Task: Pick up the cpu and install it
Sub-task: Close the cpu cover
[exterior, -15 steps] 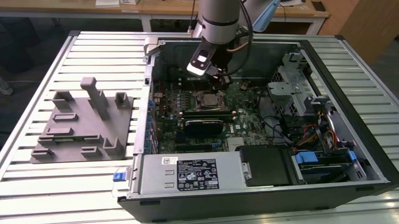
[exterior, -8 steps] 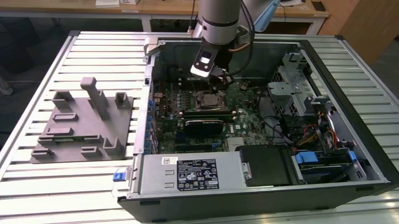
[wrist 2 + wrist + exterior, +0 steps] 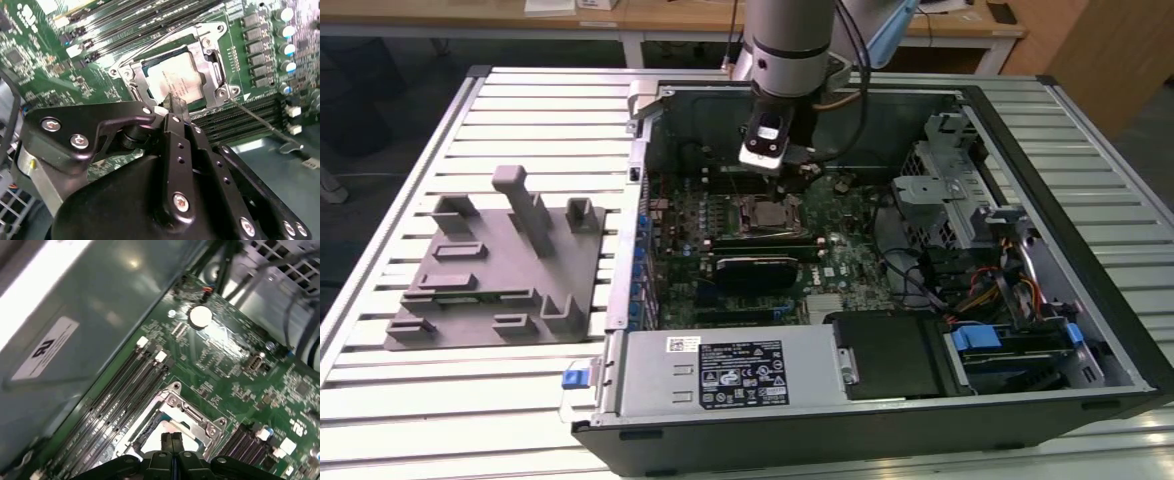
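Here, above the slatted table (image 3: pixel 454 400), the hand (image 3: pixel 172 438) hovers pinched empty over the cpu (image 3: pixel 175 80).

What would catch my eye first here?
The silver robot arm reaches into the open black computer case. Its shut black hand hangs close over the pale silver square cpu lying in its metal socket frame. A grey plastic fixture stands at the exterior view's left.

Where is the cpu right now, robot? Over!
Gripper shut, low over the motherboard. Cpu lying flat inside the socket frame, silver top showing. Nothing lying on the cpu. Over.
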